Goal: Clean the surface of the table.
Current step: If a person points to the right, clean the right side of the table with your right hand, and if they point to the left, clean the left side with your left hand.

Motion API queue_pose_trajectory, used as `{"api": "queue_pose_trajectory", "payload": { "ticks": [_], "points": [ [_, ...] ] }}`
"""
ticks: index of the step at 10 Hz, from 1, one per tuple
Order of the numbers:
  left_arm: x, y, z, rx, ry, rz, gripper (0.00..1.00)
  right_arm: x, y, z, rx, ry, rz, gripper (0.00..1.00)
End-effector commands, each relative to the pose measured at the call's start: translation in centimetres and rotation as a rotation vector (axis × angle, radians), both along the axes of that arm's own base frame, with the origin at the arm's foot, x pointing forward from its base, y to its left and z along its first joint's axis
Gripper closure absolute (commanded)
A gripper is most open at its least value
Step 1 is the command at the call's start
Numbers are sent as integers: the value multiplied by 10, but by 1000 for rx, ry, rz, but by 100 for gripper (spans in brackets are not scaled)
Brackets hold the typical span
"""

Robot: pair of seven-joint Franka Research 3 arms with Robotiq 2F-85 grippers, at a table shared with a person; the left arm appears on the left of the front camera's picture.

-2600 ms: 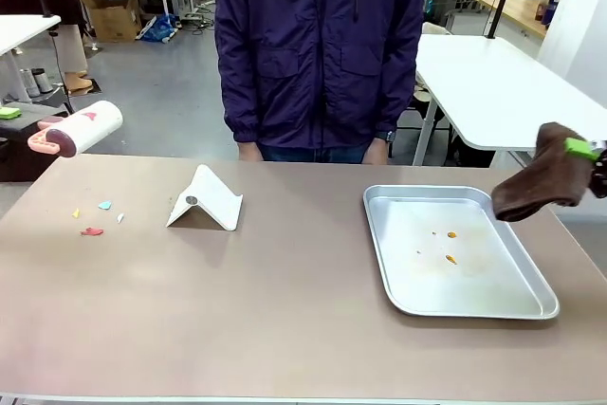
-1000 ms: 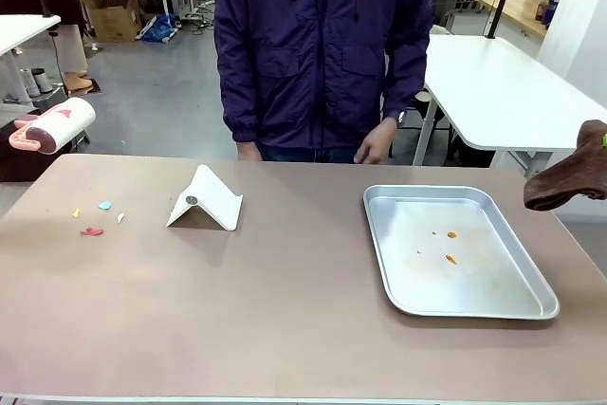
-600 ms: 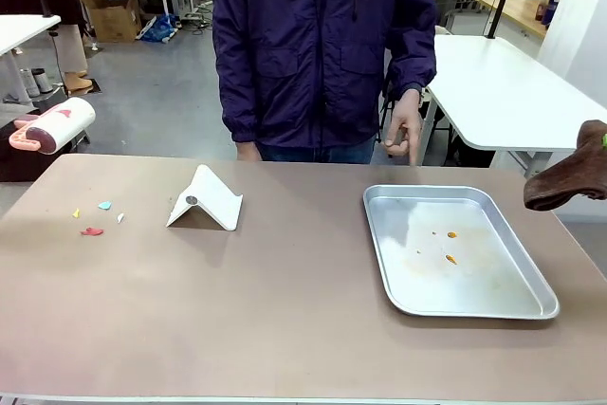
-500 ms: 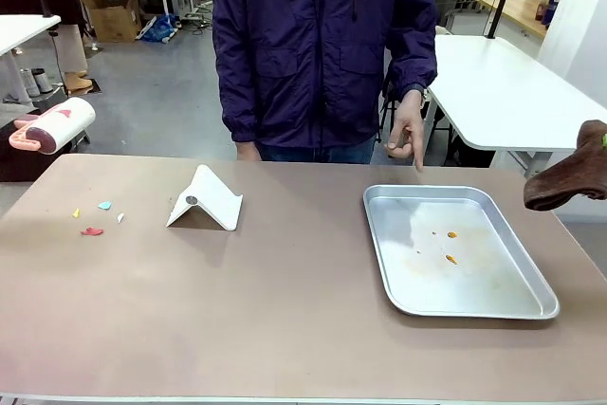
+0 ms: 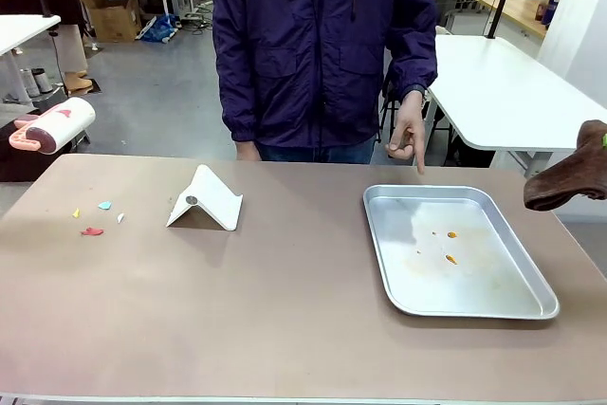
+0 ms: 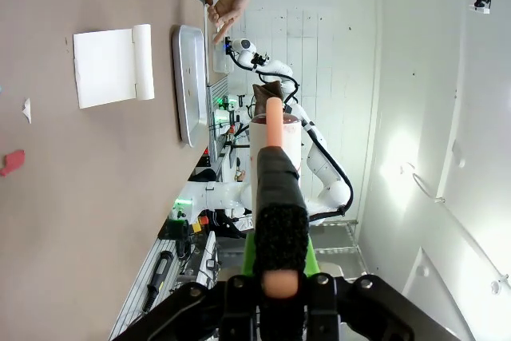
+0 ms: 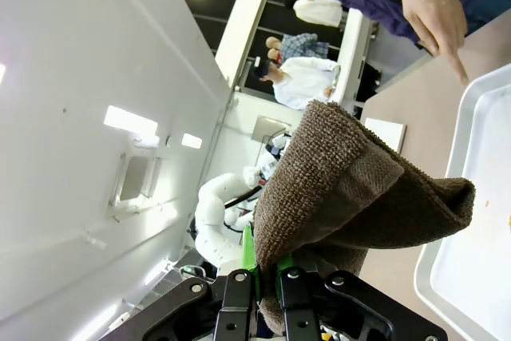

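Observation:
The brownish table point(image 5: 285, 301) carries several small coloured scraps point(image 5: 95, 218) near its left end. At the left edge a white lint roller point(image 5: 52, 127) with a pink handle hangs above the table. My left gripper point(image 6: 279, 225) is shut on that roller's handle point(image 6: 274, 117). At the right edge a brown cloth point(image 5: 574, 173) hangs beside the table. My right gripper point(image 7: 267, 269) is shut on this cloth point(image 7: 351, 189). The person's hand point(image 5: 410, 135) points a finger down at the far rim of the metal tray point(image 5: 493, 282).
The metal tray lies on the right half of the table with a few orange crumbs point(image 5: 450, 246) in it. A folded white paper point(image 5: 207, 198) stands left of centre. The person in a dark jacket stands at the far edge. White tables stand behind.
The roller drew back to the left and the cloth to the right, then both held still. The person's hand rose from the table edge and now points down at the tray.

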State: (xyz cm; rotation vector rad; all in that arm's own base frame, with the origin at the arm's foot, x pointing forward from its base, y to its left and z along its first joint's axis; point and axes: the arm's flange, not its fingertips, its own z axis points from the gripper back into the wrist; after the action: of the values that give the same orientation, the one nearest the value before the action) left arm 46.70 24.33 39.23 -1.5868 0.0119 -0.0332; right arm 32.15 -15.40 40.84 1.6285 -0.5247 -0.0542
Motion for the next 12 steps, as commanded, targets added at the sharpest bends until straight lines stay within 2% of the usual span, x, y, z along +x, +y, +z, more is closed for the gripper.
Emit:
{"api": "queue_pose_trajectory", "payload": {
  "ticks": [1, 4, 5, 6, 8, 9, 12],
  "points": [
    [-6, -1, 4, -4, -5, -7, 78, -3, 2, 5, 3, 4, 3, 90],
    [-6, -1, 4, -4, -5, -7, 78, 0, 0, 0, 0, 0, 0, 90],
    [-6, -1, 4, -4, -5, -7, 78, 5, 15, 2, -102, -9, 72, 90],
    [-6, -1, 4, -4, -5, -7, 78, 14, 34, 4, -265, -2, 107, 90],
    [-6, -1, 4, -4, -5, -7, 78, 38, 71, 8, -639, 1, 86, 90],
    [-6, -1, 4, -4, -5, -7, 78, 48, 86, 12, -757, 8, 119, 90],
    [-6, -1, 4, -4, -5, -7, 78, 75, 119, 31, -1072, 55, 84, 90]
  ]
}}
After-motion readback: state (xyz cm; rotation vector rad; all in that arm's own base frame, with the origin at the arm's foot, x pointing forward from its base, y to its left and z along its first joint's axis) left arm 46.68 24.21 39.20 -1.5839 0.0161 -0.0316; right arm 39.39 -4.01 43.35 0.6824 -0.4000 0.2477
